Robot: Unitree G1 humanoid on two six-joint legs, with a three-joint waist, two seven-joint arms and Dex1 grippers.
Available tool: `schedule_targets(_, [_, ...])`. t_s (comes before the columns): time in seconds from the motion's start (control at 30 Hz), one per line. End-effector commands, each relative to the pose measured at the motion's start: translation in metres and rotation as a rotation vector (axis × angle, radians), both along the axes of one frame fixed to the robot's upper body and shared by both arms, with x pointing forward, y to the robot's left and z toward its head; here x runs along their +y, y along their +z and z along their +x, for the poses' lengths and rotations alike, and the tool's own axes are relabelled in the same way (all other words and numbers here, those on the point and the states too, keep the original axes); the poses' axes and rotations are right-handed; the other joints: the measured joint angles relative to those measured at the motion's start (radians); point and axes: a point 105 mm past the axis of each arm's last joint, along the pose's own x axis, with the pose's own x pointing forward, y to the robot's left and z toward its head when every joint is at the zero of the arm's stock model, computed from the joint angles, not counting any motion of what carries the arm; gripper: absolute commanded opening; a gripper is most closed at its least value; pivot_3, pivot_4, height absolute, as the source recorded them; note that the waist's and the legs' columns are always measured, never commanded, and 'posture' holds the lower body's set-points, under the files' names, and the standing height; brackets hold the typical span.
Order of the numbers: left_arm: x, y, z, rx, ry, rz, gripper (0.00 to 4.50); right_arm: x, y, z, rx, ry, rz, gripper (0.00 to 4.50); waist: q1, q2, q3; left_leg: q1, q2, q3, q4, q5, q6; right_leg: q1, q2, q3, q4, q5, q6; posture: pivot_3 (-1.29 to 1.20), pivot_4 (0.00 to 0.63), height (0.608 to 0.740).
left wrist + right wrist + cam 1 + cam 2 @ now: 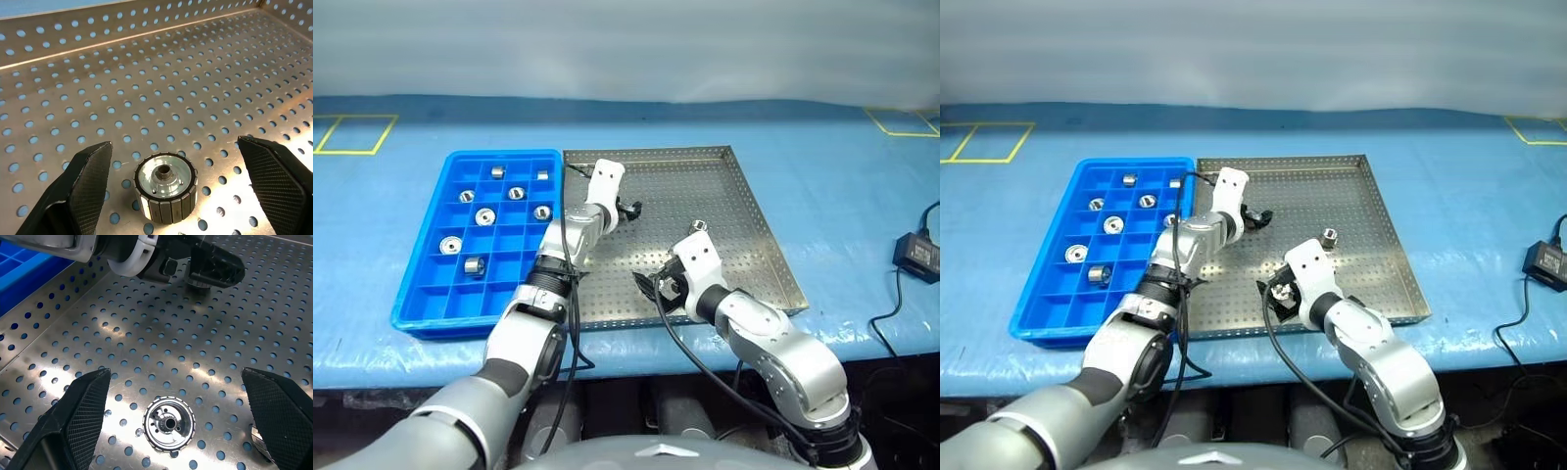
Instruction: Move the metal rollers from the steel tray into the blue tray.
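The steel tray [744, 211] lies in the middle of the table, with the blue tray [423, 284] against its left side. Several metal rollers [485, 216] sit in the blue tray's compartments. My left gripper [629, 208] hangs low over the steel tray's rear left part. It is open, with one roller [166, 188] standing on the sheet between its fingers [90, 176], untouched. My right gripper [656, 286] is open near the tray's front, over a roller [169, 423] that lies flat between its fingers [85, 406]. Another roller [699, 226] stands just behind the right hand.
A black power adapter [915, 255] with its cable lies on the blue table cover at the far right. Yellow tape squares [352, 132] mark the back corners. The steel tray's low rim [98, 46] rises just beyond the left gripper.
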Motion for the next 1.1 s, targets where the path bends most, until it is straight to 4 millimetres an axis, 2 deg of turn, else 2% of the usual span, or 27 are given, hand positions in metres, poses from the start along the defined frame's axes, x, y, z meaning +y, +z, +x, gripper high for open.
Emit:
schedule_targets(0.03, [-0.003, 0.007, 0.006, -0.035, 0.008, 0.012, 4.45, -0.003, 0.011, -0.001, -0.044, -0.015, 0.006, 4.5, -0.003, 0.0, 0.0, 0.0, 0.0, 0.0, 0.0, 0.0, 0.0, 0.0, 0.0, 0.0, 0.0, 0.0, 0.0, -0.05, 0.15, 0.74])
schedule_targets(0.07, [-0.003, 0.004, 0.005, -0.025, 0.008, 0.02, 4.45, -0.003, 0.011, -0.001, -0.044, -0.017, 0.006, 4.5, -0.004, 0.0, 0.0, 0.0, 0.0, 0.0, 0.0, 0.0, 0.0, 0.0, 0.0, 0.0, 0.0, 0.0, 0.0, -0.05, 0.15, 0.74])
schedule_targets(0.13, [-0.002, -0.001, 0.003, -0.011, 0.007, 0.031, 4.09, -0.003, 0.011, -0.001, -0.043, -0.019, 0.005, 4.5, -0.004, 0.0, 0.0, 0.0, 0.0, 0.0, 0.0, 0.0, 0.0, 0.0, 0.0, 0.0, 0.0, 0.0, 0.0, -0.05, 0.15, 0.74])
schedule_targets(0.37, [-0.001, -0.003, -0.004, -0.009, -0.016, 0.007, 1.81, -0.001, 0.011, 0.001, -0.044, -0.008, 0.006, 4.5, -0.003, 0.0, 0.0, 0.0, 0.0, 0.0, 0.0, 0.0, 0.0, 0.0, 0.0, 0.0, 0.0, 0.0, 0.0, -0.03, 0.15, 0.74])
schedule_targets(0.4, [0.001, 0.0, -0.004, -0.018, -0.015, -0.001, 1.7, 0.0, 0.011, 0.002, -0.044, -0.005, 0.006, 4.5, -0.004, 0.0, 0.0, 0.0, 0.0, 0.0, 0.0, 0.0, 0.0, 0.0, 0.0, 0.0, 0.0, 0.0, 0.0, -0.03, 0.15, 0.74])
schedule_targets(0.53, [0.014, 0.013, -0.01, -0.079, 0.0, -0.025, 1.71, 0.003, 0.011, 0.004, -0.043, 0.009, 0.008, 4.5, -0.003, 0.0, 0.0, 0.0, 0.0, 0.001, 0.0, 0.0, 0.0, 0.0, 0.0, 0.001, 0.0, 0.001, 0.0, -0.01, 0.15, 0.74])
schedule_targets(0.7, [0.05, 0.034, -0.025, -0.19, 0.097, -0.013, 1.71, 0.013, 0.012, 0.006, -0.044, 0.057, 0.018, 4.5, -0.001, 0.001, 0.0, 0.001, 0.002, 0.001, -0.001, 0.0, 0.0, 0.0, 0.0, 0.001, 0.001, 0.002, -0.003, 0.04, 0.15, 0.74])
schedule_targets(0.8, [0.085, 0.053, -0.043, -0.285, 0.215, 0.003, 1.71, 0.026, 0.013, 0.009, -0.05, 0.121, 0.019, 4.5, -0.003, 0.0, 0.0, 0.001, 0.002, 0.0, -0.001, 0.0, 0.0, -0.001, 0.0, 0.001, 0.001, 0.002, -0.003, 0.08, 0.15, 0.74])
schedule_targets(0.93, [0.125, 0.064, -0.075, -0.341, 0.358, 0.052, 1.71, 0.045, 0.017, 0.009, -0.063, 0.239, 0.024, 4.5, 0.006, 0.001, 0.0, 0.001, 0.002, 0.001, -0.001, 0.0, 0.0, 0.0, 0.0, 0.001, 0.001, 0.003, -0.005, 0.14, 0.15, 0.74])
schedule_targets(1.1, [0.157, 0.073, -0.111, -0.372, 0.503, 0.084, 1.71, 0.063, 0.019, 0.009, -0.073, 0.344, 0.024, 4.5, 0.044, 0.0, 0.001, 0.002, 0.002, 0.0, -0.001, 0.0, -0.001, 0.0, 0.0, 0.0, 0.001, 0.0, -0.003, 0.22, 0.15, 0.74])
